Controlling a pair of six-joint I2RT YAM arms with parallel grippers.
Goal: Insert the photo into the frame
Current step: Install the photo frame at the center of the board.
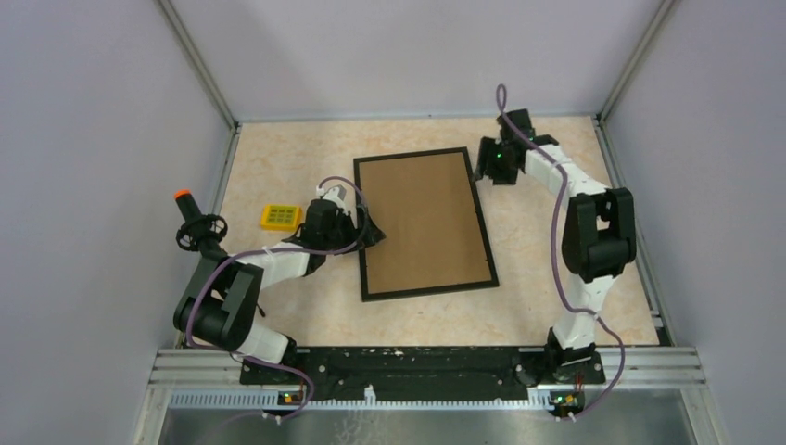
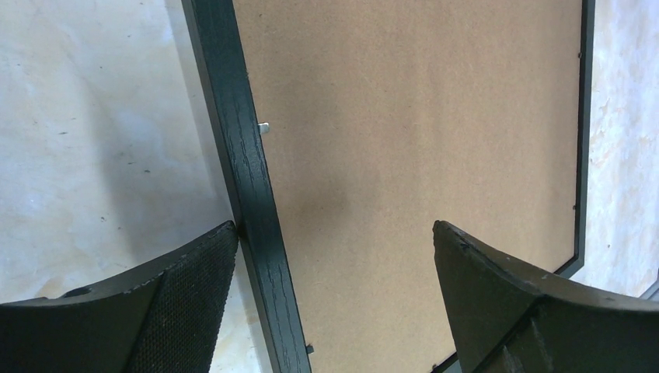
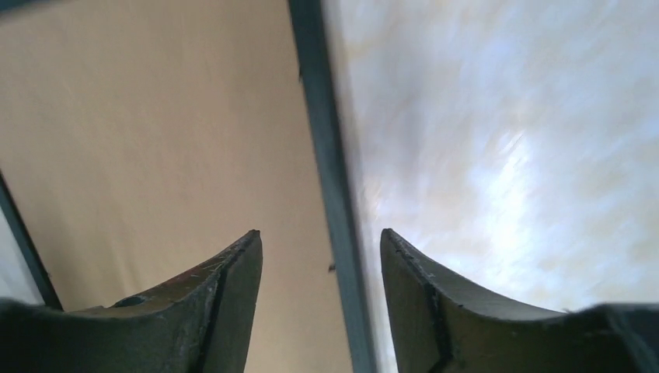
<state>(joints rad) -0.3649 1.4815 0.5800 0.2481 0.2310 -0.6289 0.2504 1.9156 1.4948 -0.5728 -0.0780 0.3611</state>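
Note:
The black frame [image 1: 431, 289] lies flat in the middle of the table with a brown backing board [image 1: 422, 222] filling it. The photo is not in view. My left gripper [image 1: 368, 232] is open and straddles the frame's left rail [image 2: 249, 171]. One fingertip [image 2: 221, 241] is at the rail's outer side, the other is over the board [image 2: 420, 116]. My right gripper [image 1: 488, 169] is open and straddles the frame's right rail [image 3: 326, 155] near its far end, with one finger over the board [image 3: 155, 116] and one over the table.
A small yellow block [image 1: 280, 217] lies left of the left gripper. A black object with an orange tip [image 1: 188, 211] stands at the table's left side. Grey walls close in the left, far and right sides.

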